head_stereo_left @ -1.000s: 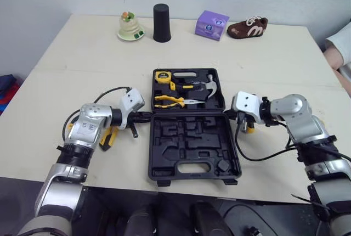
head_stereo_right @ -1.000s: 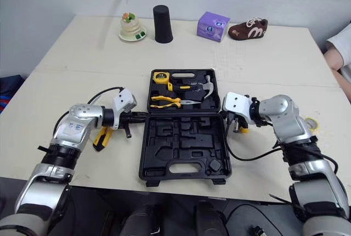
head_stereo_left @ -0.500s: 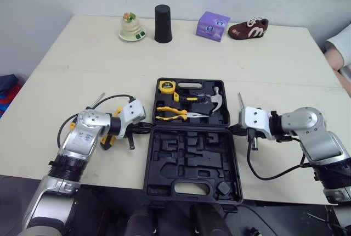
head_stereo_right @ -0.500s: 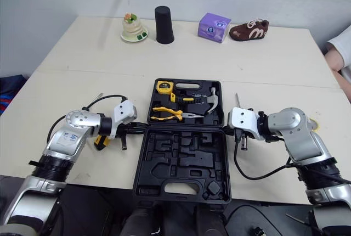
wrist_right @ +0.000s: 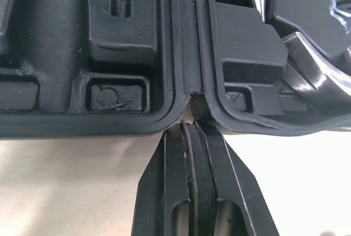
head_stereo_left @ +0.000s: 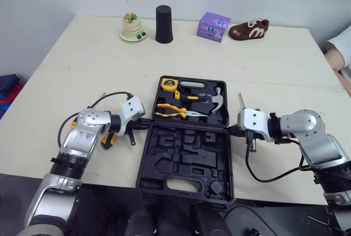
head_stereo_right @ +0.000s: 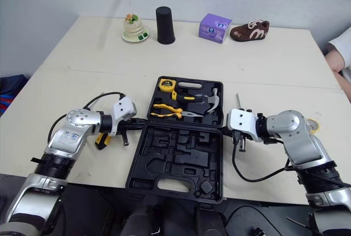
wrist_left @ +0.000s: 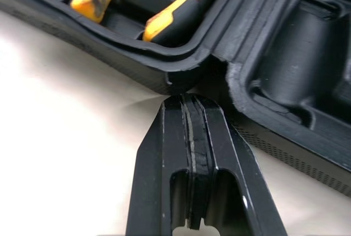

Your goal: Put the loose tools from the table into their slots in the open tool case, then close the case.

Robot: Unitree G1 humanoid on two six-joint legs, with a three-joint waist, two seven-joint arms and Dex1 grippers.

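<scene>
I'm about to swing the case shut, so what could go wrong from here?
1. A yellow-handled tool near the left gripper and a screwdriver by the right gripper lie outside the case; closing now would likely leave them out.
2. Both shut grippers sit at the hinge, where they might get pinched.

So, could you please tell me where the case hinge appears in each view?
Left eye: hinge crosses the middle of the case.
Right eye: same, hinge near centre.
Left wrist: its end notch sits just past the left gripper.
Right wrist: its seam leads away from the right gripper.
Shared landmark: pliers beside the hinge.
</scene>
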